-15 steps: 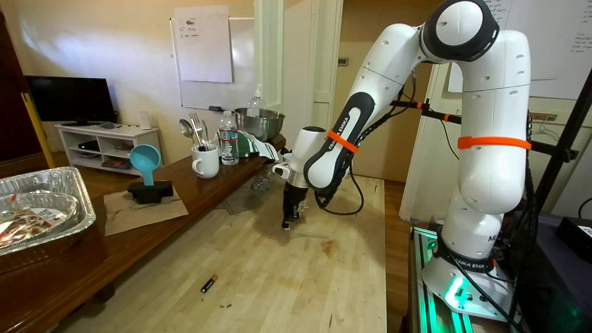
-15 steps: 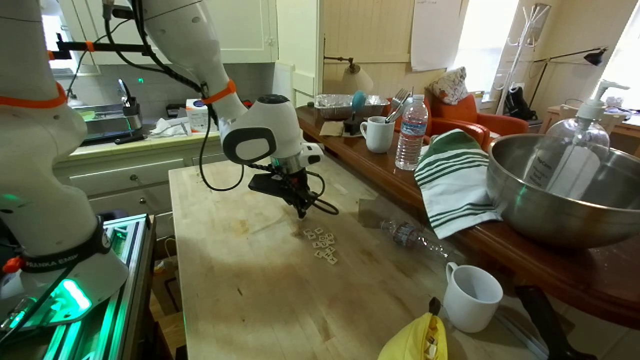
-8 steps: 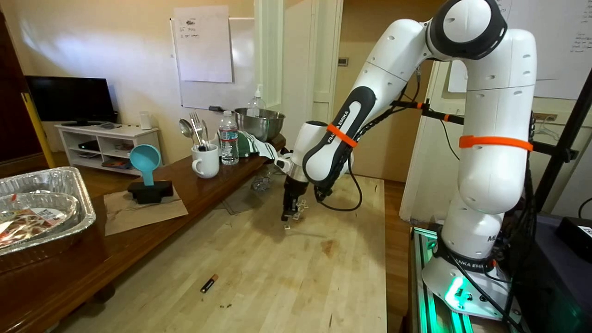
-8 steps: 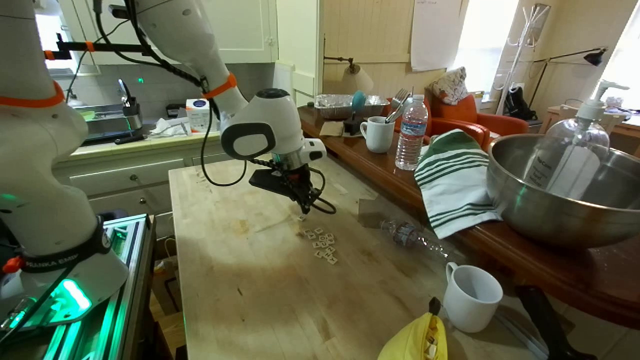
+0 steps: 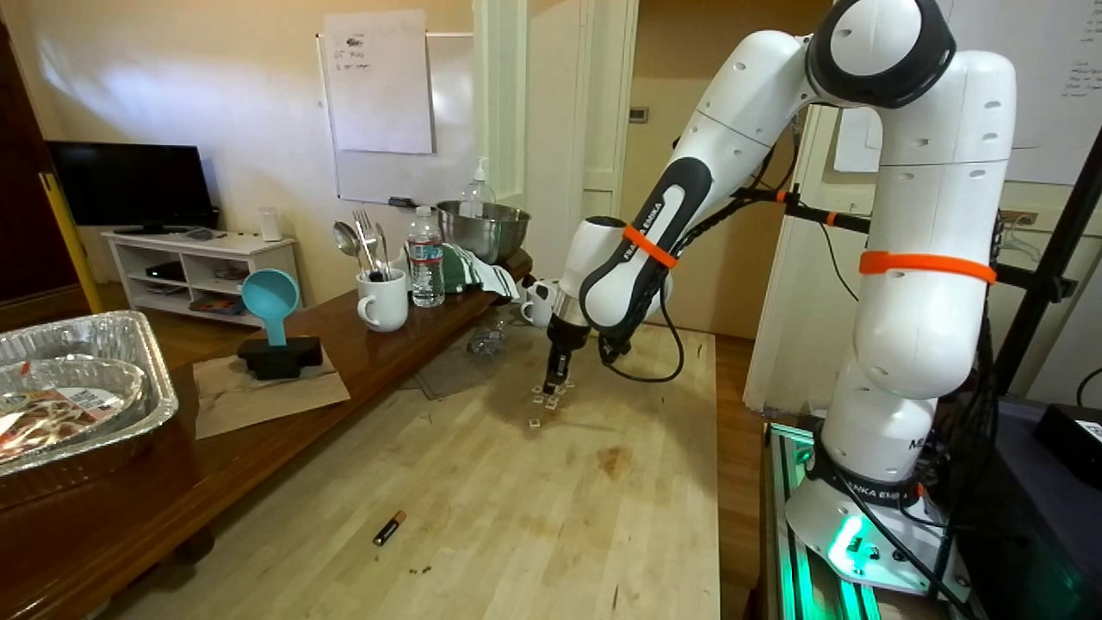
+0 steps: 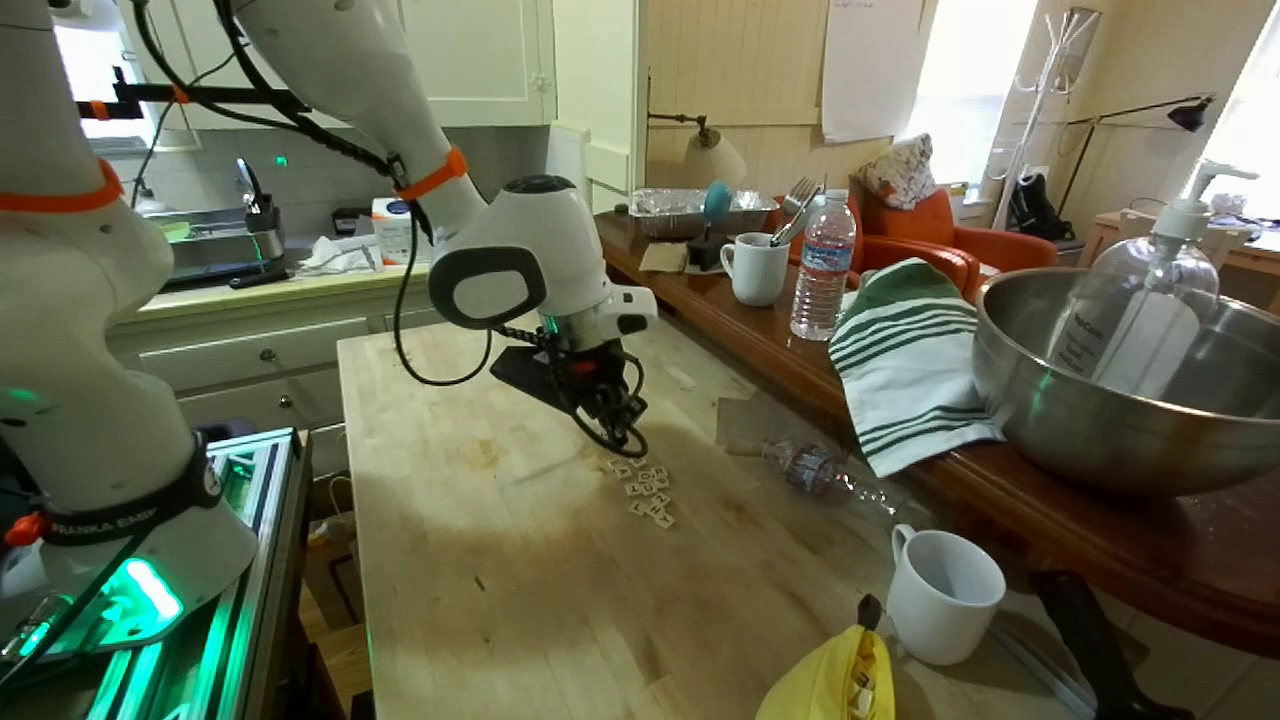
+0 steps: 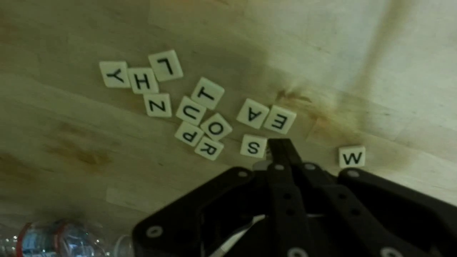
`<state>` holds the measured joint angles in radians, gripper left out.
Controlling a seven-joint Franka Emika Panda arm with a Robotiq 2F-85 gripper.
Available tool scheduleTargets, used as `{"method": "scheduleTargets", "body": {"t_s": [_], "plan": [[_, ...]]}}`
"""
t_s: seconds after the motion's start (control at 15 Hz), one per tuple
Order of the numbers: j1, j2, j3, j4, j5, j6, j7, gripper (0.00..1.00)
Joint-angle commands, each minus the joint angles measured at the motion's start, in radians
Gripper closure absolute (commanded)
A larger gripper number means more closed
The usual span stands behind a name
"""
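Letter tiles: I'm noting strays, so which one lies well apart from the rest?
The M tile: it sits alone toward the wrist view's right side, while the other visible tiles form a loose cluster to its left.

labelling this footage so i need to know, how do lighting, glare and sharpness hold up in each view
Wrist view: dim, the letter tiles slightly soft but readable, the gripper almost black; in an exterior view, a window blown out white; in an exterior view, bright streaks on the wall; in both exterior views, the base light flares green.
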<state>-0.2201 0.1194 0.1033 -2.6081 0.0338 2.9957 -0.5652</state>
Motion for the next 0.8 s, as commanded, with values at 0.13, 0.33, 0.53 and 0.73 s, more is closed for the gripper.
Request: {"method": "scheduleTargets", "body": {"t_s": [0.13, 0.33, 0.53, 0.73], "plan": [[0.062, 0.01, -0.1, -0.025, -0.1, 0.016, 0.161, 1.0], [0.075, 0.024, -0.097, -0.023, -0.092, 0.036, 0.19, 1.0], [0.085, 0.046, -0.097, -0.014, -0.092, 0.056, 0.212, 1.0], [0.101, 0.07, -0.118, -0.007, -0.125, 0.085, 0.243, 1.0]]}}
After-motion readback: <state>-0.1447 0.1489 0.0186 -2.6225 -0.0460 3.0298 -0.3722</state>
